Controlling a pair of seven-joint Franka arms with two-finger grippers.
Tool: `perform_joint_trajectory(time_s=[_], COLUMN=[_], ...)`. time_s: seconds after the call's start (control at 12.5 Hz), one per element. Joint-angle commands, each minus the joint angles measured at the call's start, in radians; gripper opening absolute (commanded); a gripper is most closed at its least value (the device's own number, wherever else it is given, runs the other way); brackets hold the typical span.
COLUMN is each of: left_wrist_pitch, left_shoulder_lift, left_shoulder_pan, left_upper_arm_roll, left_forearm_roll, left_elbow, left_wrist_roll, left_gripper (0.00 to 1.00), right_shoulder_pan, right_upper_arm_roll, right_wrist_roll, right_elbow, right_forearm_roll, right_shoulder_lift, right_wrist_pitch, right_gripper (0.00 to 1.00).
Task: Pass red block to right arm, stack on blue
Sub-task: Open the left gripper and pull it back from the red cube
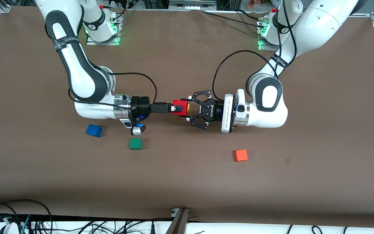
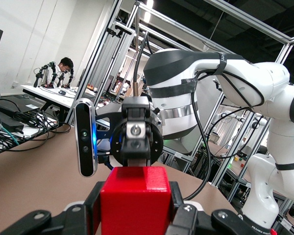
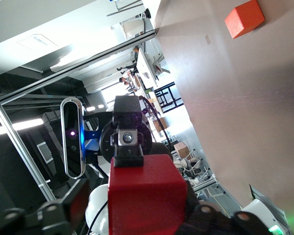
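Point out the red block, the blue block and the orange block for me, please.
red block (image 1: 180,107): front view, on its top face, held up between the two grippers.
blue block (image 1: 93,130): front view, on its top face, resting on the table.
orange block (image 1: 241,155): front view, middle of its top face.

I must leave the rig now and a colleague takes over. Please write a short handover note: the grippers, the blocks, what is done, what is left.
Left gripper: shut on the red block, held in the air over mid-table.
Right gripper: fingers at the red block from the other end; grip cannot be confirmed.
Blue block: on the table toward the right arm's end, bare on top.
Done: red block lifted and brought to the right gripper.
Left: finish the handover, left gripper releases, stack red on blue.
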Motion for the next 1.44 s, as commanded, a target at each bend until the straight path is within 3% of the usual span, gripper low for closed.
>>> perform_joint_trajectory(time_s=[0.0,0.32,0.4,0.48,0.72,0.88,1.04,1.36], left_wrist_pitch=[-0.014,-0.014,-0.031,-0.053,-0.060,-0.063,-0.060,-0.060], left_shoulder_lift=[0.017,0.017,0.018,0.018,0.011,0.002,-0.003,-0.018], left_shoulder_pan=[0.000,0.005,0.009,0.014,0.055,0.118,0.178,0.310], left_upper_arm_roll=[-0.004,-0.004,-0.004,-0.003,0.000,0.003,0.006,0.011], left_forearm_roll=[-0.028,-0.028,-0.029,-0.029,-0.017,0.036,0.139,0.279], left_elbow=[0.022,0.020,0.020,0.020,0.023,0.023,0.028,0.010], left_wrist_roll=[0.032,0.029,0.028,0.020,0.005,-0.035,-0.035,-0.043], left_gripper=[0.00,0.01,0.64,1.00,1.00,1.00,1.00,1.00], right_shoulder_pan=[-0.002,-0.002,-0.002,-0.002,-0.003,-0.003,-0.003,-0.003], right_upper_arm_roll=[0.003,0.003,0.003,0.003,-0.008,-0.053,-0.122,-0.248], right_wrist_roll=[-0.023,-0.012,-0.011,-0.009,-0.011,-0.014,-0.012,-0.016], right_elbow=[-0.028,-0.025,-0.024,-0.022,-0.017,-0.008,0.013,0.036], right_forearm_roll=[0.036,0.036,0.034,0.034,0.022,-0.072,-0.297,-0.892], right_shoulder_lift=[-0.024,-0.026,-0.026,-0.026,-0.030,-0.032,-0.038,-0.050], right_wrist_pitch=[0.007,0.012,0.012,0.013,0.015,0.015,0.015,0.012], right_gripper=[0.01,0.00,0.00,0.00,0.00,0.00,0.00,0.00])
